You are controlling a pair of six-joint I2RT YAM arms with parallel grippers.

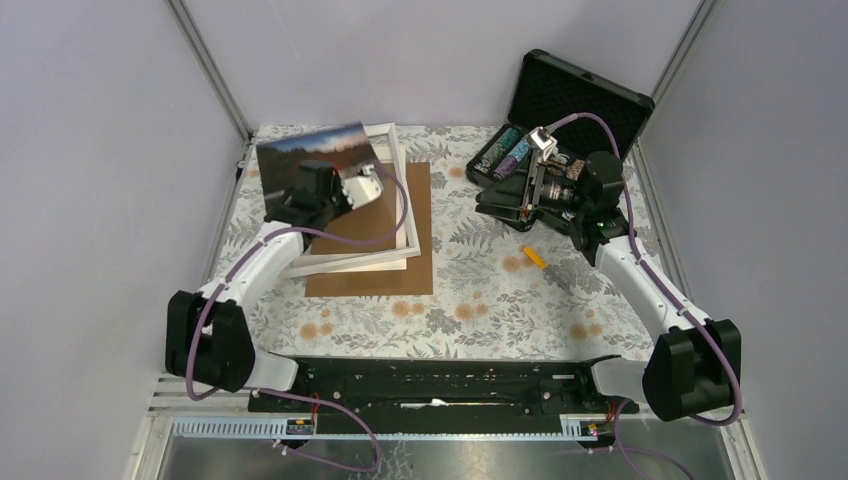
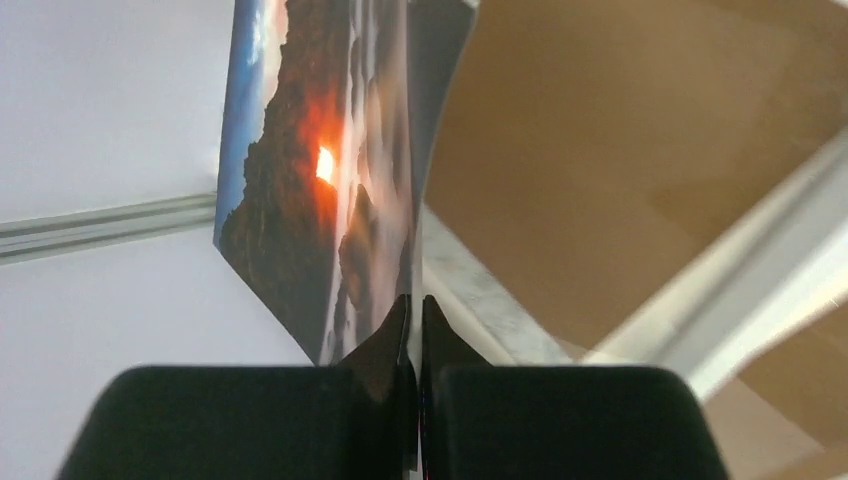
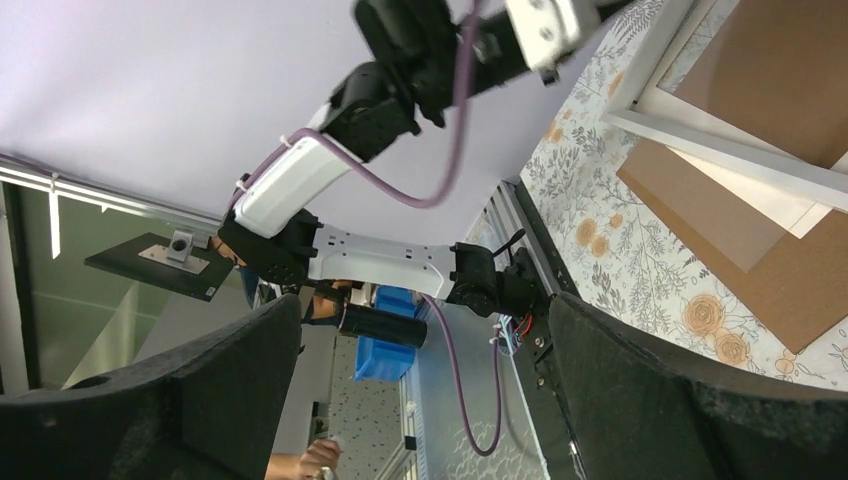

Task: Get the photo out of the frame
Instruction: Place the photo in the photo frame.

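Two grippers, two very different stories for you. Your left gripper (image 2: 415,312) has its fingers pressed tight together on one edge of the photo (image 2: 300,180), pinching it so the print stands up in the air over the far-left corner of the frame (image 1: 352,262). The frame lies flat on a brown board (image 1: 400,280) on the flowery table (image 1: 480,300), with brown showing inside its white border. Your right gripper (image 3: 425,305) hangs over by the black case (image 1: 585,100), fingers spread wide, nothing between them. A small orange thing (image 1: 533,257) lies on the table nearby.
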